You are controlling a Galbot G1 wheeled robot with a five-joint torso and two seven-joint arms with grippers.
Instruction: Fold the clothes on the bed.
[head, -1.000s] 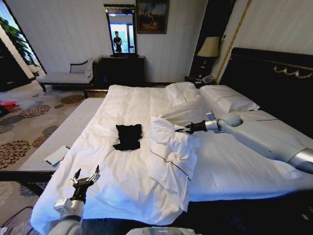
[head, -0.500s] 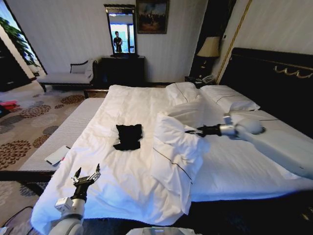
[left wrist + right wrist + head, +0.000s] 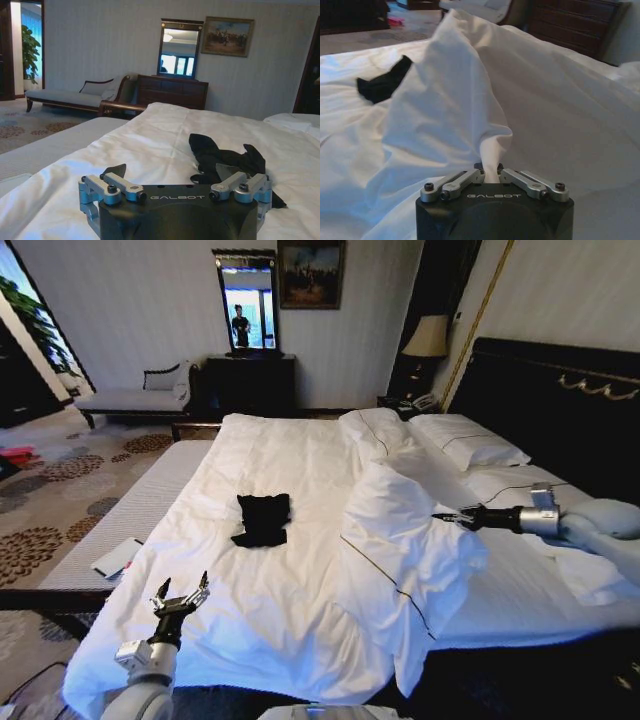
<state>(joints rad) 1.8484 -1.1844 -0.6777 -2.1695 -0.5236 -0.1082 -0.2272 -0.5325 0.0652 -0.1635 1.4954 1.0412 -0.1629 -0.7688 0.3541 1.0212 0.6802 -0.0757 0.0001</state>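
Centrally on the bed lies the clothes, a small black crumpled heap on the white duvet, left of the raised fold. Its edges are ragged, with two points sticking up at the far end; no lettering can be made out.

The duvet is pulled up into a tall peak on the right half, drawn toward the right gripper, whose jaws are clamped on a pinch of the white cloth. Two pillows sit at the far right by the dark headboard. Beyond the bed stand a dark dresser with a mirror, a painting, a lamp and a grey bench on patterned carpet.

The left gripper hovers over the near left corner of the bed, jaws spread wide, touching nothing.

From the left wrist, the clothes shows just past the fingers. From the right wrist, the duvet rises straight out of the pinched fingers, with the clothes beyond.
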